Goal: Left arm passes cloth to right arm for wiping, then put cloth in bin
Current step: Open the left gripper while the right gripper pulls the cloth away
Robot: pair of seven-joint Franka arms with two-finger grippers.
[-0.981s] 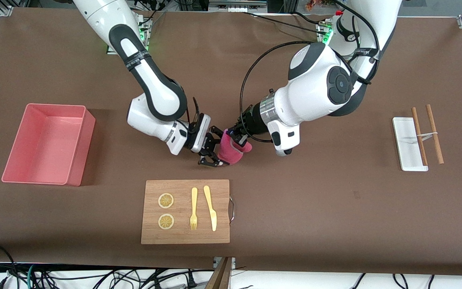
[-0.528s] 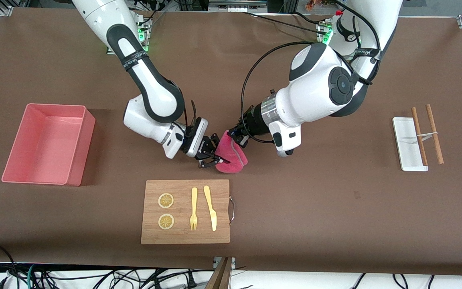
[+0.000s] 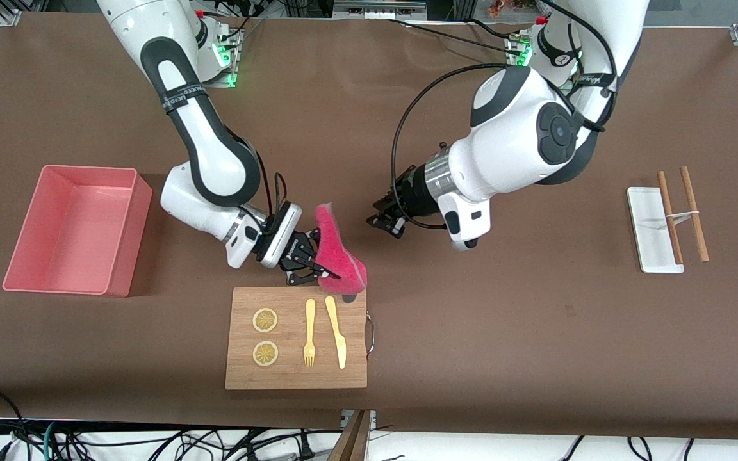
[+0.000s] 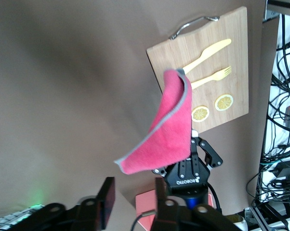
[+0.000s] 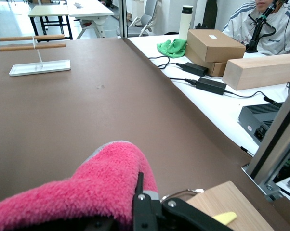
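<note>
The right tool [image 3: 318, 264] pinches the cloth [image 3: 338, 261] tight, so the pass looks done. The cloth hangs in the air over the top edge of the wooden board [image 3: 292, 378], and nothing else touches it. The left tool [image 3: 383, 221] is open and holds nothing. It hovers over the bare bench [image 3: 535, 320], a little apart from the cloth, toward the left arm's end.

The wiping is probably next. After that, the cloth has to go in the bin [image 3: 20, 256]. The bin has nothing in it, and it sits at the right arm's end of the bench, well apart from the cloth. So about half of the job is left.
</note>
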